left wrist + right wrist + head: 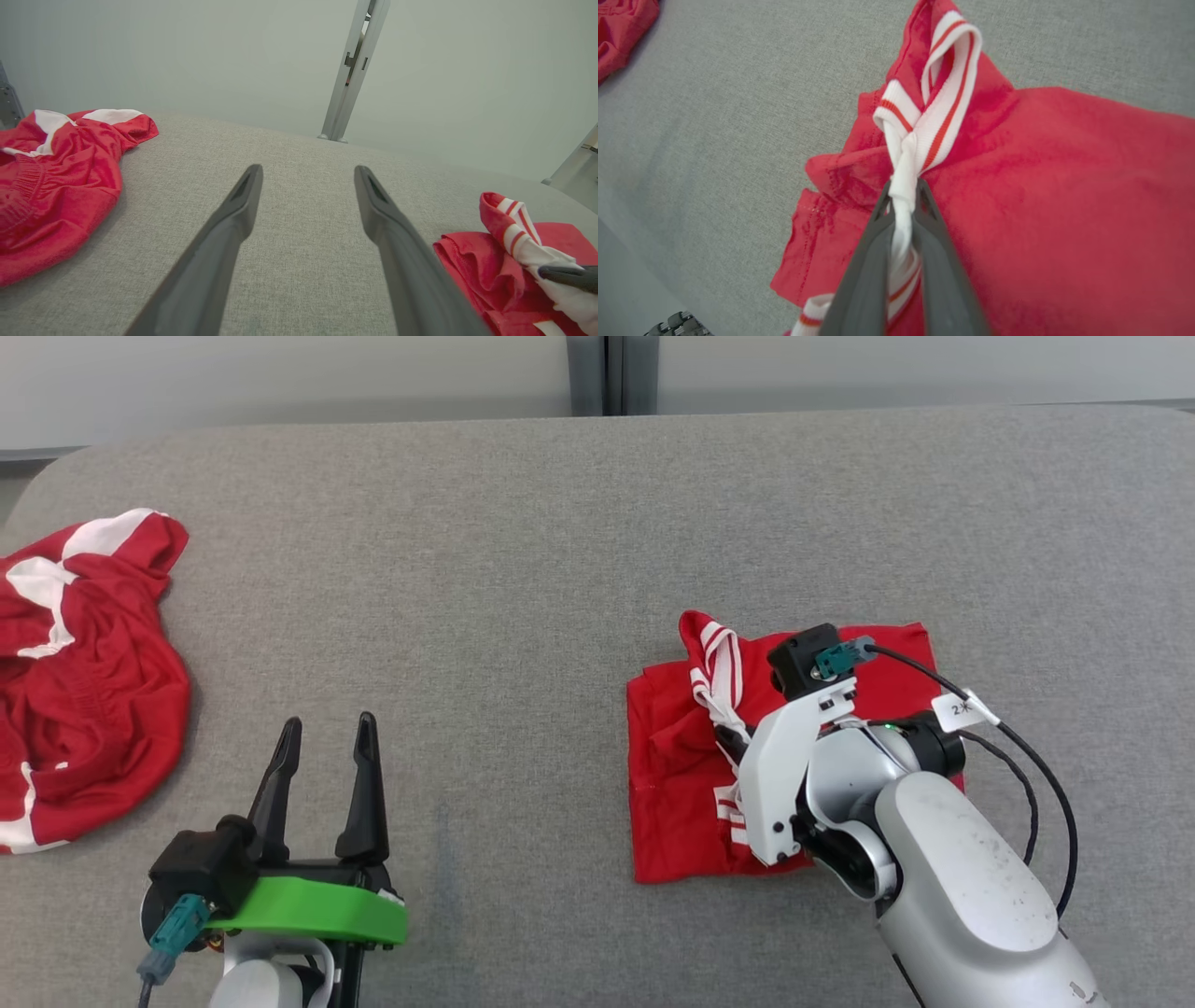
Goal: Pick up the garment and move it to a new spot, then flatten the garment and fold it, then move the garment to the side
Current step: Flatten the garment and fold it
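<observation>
The garment point(674, 775) is a red shirt with white, red-striped trim, folded into a rough square on the grey surface right of centre. My right gripper point(735, 739) reaches over it from the lower right and is shut on a twisted strip of the white trim point(901, 182), which rises up between the fingers in the right wrist view. That same garment point(472, 270) lies at the right edge of the left wrist view, with a right fingertip point(563, 276) on it. My left gripper point(327, 733) stands open and empty at the lower left, fingers point(243, 196) spread over bare cloth.
A second red and white garment point(89, 681) lies crumpled at the far left edge, also in the left wrist view point(56, 186). The grey padded surface point(560, 569) stretches between the two. A metal post point(611, 373) stands behind the far edge.
</observation>
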{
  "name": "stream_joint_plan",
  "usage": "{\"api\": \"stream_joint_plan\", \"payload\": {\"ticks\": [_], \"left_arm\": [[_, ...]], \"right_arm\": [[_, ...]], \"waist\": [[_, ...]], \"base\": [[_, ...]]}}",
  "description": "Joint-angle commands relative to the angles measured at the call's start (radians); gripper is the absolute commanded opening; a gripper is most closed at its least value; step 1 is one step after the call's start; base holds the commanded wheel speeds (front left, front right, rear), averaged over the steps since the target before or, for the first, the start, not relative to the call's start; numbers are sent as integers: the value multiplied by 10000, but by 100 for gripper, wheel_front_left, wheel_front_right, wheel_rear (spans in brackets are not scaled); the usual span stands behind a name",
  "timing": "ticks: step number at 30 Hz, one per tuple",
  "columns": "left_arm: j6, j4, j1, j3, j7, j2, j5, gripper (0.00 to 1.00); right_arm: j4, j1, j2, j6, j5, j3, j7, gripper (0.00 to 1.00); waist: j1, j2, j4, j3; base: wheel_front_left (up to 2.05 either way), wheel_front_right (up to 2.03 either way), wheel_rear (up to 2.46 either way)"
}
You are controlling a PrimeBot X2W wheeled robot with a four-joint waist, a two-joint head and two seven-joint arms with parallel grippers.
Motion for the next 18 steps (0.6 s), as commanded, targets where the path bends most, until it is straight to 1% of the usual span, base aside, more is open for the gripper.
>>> {"api": "stream_joint_plan", "payload": {"ticks": [1, 8, 9, 10, 11, 13, 15, 18], "left_arm": [[-47, 42, -126, -21, 0, 12, -70, 100], [-47, 78, -60, -132, 0, 11, -92, 100], [-47, 77, -49, -143, 0, 11, -94, 100], [-47, 83, -34, -149, 0, 11, -94, 100], [-47, 86, -21, -150, 0, 11, -92, 100], [-47, 99, 11, -131, 0, 11, -80, 100], [-47, 98, 71, -81, 0, 12, -53, 100], [-47, 108, 162, -26, 0, 10, 3, 100]], "right_arm": [[167, -127, 61, -10, 103, 64, -141, 0], [935, -383, 159, -10, 231, 221, -586, 0], [1005, -406, 164, -10, 250, 234, -642, 10], [1082, -408, 170, -10, 291, 246, -697, 68], [1100, -404, 173, -10, 384, 243, -757, 100], [1015, -394, 180, -10, 766, 258, -994, 100], [789, -384, 190, -9, 1435, 423, -1298, 100], [399, -478, 171, -10, 2249, 578, -1978, 100]], "waist": [[0, 0, 122, 20], [0, 0, 347, -18], [0, 0, 366, -28], [0, 0, 385, -40], [0, 0, 395, -51], [0, 0, 398, -87], [0, 0, 370, -122], [0, 0, 289, -184]], "base": [[0, 0, 0], [0, 0, 0], [0, 0, 0], [0, 0, 0], [0, 0, 0], [0, 0, 0], [0, 0, 0], [0, 0, 0]]}}
